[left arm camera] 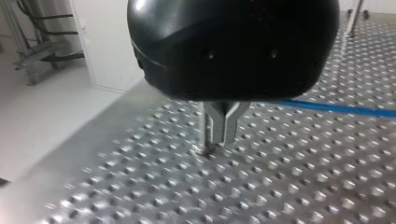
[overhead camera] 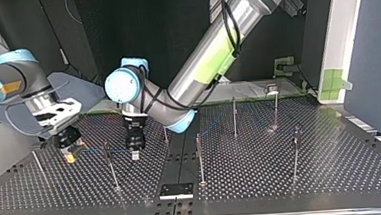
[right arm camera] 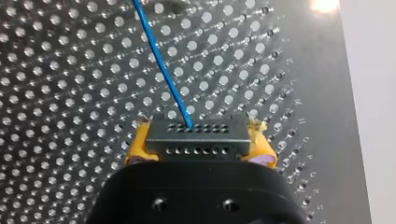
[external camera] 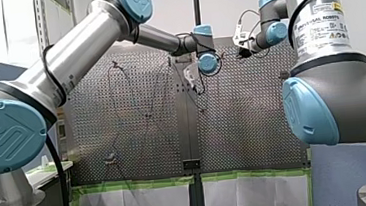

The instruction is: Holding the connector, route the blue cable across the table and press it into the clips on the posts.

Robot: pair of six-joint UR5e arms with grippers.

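Two pincers over one perforated desk [overhead camera: 263, 178], taken from the top view's left across.

First, my right pincer [overhead camera: 69, 156]: closed on one black connector [right arm camera: 196, 139], gripped by its ends between two yellow pads [right arm camera: 136, 148], holed face forward. Probably held that way to leave the outlet free and to steer the line by its end.

One blue cable [right arm camera: 161, 60], leaving the middle of the connector's face and running straight ahead of the pincer, low over the desk. Fairly taut by the look of it, presumably so that slack cannot snag.

Next, my left pincer [left arm camera: 215, 140]: two metal fingers [left arm camera: 208, 126] drawn narrow, tips together, nothing seen between them. Pointed down, just above or touching the desk; cannot tell which. Cable beside this pincer, not in it, passing beyond the fingers. Likely posted there as a presser, ready to push the line down where needed.

Further along, mostly past the left pincer: seven thin upright posts [overhead camera: 199, 159], as far as countable, spread well apart over the desk. One of them between the two pincers as the top view shows it. Clips [overhead camera: 272, 88] at the tops too small to judge, apart from one bulkier head. Faint blue traces near the far posts, too dim to say whether seated in any clip.

Routing judged unfinished.
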